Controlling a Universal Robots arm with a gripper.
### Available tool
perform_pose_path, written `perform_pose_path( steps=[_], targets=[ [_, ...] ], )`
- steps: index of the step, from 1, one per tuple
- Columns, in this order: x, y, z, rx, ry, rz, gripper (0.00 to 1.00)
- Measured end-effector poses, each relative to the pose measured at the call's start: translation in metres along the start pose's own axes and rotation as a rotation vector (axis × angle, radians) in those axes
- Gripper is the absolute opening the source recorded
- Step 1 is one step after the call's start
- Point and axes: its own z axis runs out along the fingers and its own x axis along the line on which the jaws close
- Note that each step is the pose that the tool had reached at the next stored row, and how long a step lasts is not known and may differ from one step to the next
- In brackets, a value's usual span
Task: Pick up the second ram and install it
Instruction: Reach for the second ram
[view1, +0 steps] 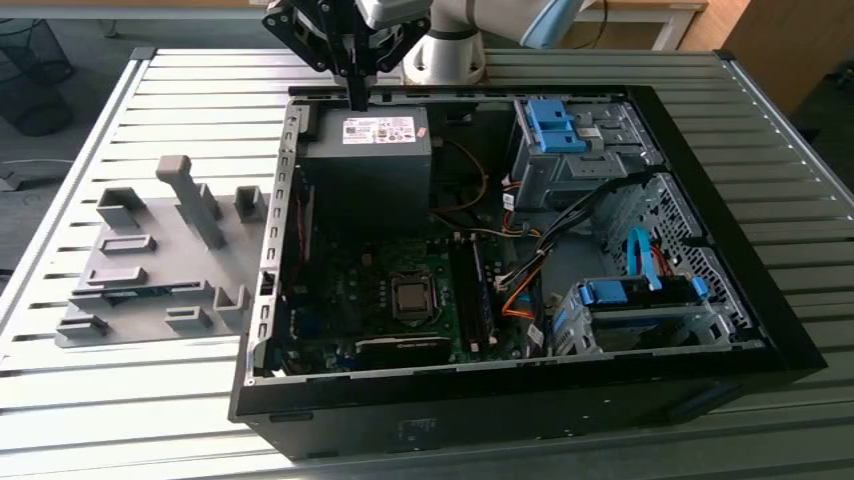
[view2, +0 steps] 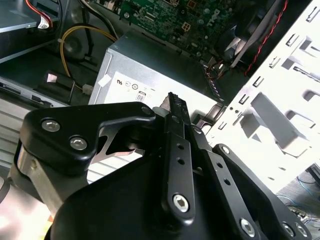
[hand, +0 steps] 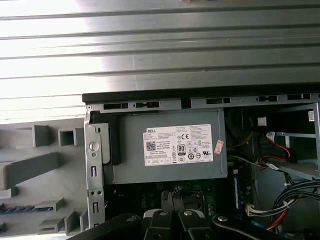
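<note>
The second ram (view1: 140, 292) is a thin dark-green strip lying in the gray holder plate (view1: 147, 215) at the exterior view's left, beside the computer case; in the first wrist view the ram (hand: 15, 208) sits low in that holder. My gripper (view1: 358, 98) hangs above the case's rear edge, over the gray power supply (view1: 367, 150), far from the ram. Its black fingers (view2: 172, 102) are shut with nothing between them; the fingertips (hand: 169, 197) point down towards the power supply.
The open black computer case (view1: 747, 300) lies on a slatted metal table (view1: 160, 90). Inside it are the motherboard (view1: 387, 290), orange and black cables (view1: 521, 285) and blue-tabbed drive bays (view1: 554, 125). Gray holder blocks (view1: 200, 200) stand up from the plate.
</note>
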Motion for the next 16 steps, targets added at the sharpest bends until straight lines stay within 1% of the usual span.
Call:
perform_pose_path(
  steps=[16],
  targets=[
    [0.0054,-0.0004,-0.0001,0.0000,0.0000,0.000,0.11]
  ],
)
